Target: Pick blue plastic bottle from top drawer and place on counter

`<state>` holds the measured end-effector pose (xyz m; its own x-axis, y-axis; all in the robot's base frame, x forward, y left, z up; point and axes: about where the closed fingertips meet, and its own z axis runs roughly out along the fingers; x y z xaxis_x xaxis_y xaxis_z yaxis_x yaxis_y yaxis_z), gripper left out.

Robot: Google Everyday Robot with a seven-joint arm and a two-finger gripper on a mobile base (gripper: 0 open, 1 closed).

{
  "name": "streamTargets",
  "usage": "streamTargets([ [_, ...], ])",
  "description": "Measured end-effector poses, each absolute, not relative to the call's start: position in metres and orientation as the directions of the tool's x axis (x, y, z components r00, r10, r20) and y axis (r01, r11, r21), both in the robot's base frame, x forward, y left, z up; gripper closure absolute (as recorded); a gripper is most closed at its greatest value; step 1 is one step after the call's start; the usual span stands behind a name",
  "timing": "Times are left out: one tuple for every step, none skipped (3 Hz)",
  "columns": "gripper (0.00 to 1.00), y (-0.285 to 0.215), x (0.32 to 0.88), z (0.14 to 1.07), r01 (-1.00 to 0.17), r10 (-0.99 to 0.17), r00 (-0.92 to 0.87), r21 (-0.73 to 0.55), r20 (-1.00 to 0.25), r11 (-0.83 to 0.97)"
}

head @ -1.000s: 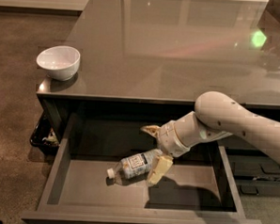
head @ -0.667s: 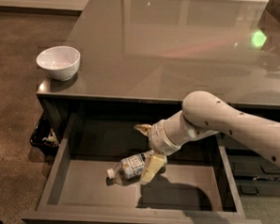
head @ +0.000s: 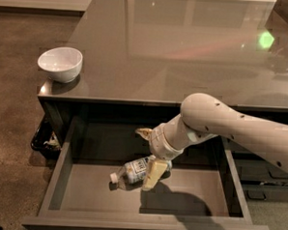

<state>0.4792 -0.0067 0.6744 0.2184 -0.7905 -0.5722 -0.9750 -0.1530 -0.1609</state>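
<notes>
The blue plastic bottle (head: pixel 130 172) lies on its side on the floor of the open top drawer (head: pixel 96 194), white cap pointing left. My gripper (head: pixel 142 159) reaches down into the drawer from the right and is open. Its near finger (head: pixel 151 174) hangs in front of the bottle's right end and its far finger (head: pixel 144 132) sits behind and above the bottle. I cannot tell whether the fingers touch the bottle. The glossy counter (head: pixel 176 51) stretches behind the drawer.
A white bowl (head: pixel 60 63) stands on the counter's front left corner. A green light reflection (head: pixel 266 39) shows at the counter's far right. A dark bin with scraps (head: pixel 46 138) sits on the floor left of the drawer. Smaller drawers (head: pixel 261 183) are at the right.
My arm and gripper have shifted left, bringing the near finger over the bottle's right end. The bottle has not moved.
</notes>
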Motion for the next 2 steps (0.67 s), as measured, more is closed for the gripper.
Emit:
streamTargets([
  [0.0,-0.012,0.48,0.659,-0.979,-0.779,0.197,-0.155,-0.595,-0.13],
  [0.0,-0.022,0.483,0.637,-0.985,-0.762,0.168,-0.14,-0.626,-0.103],
])
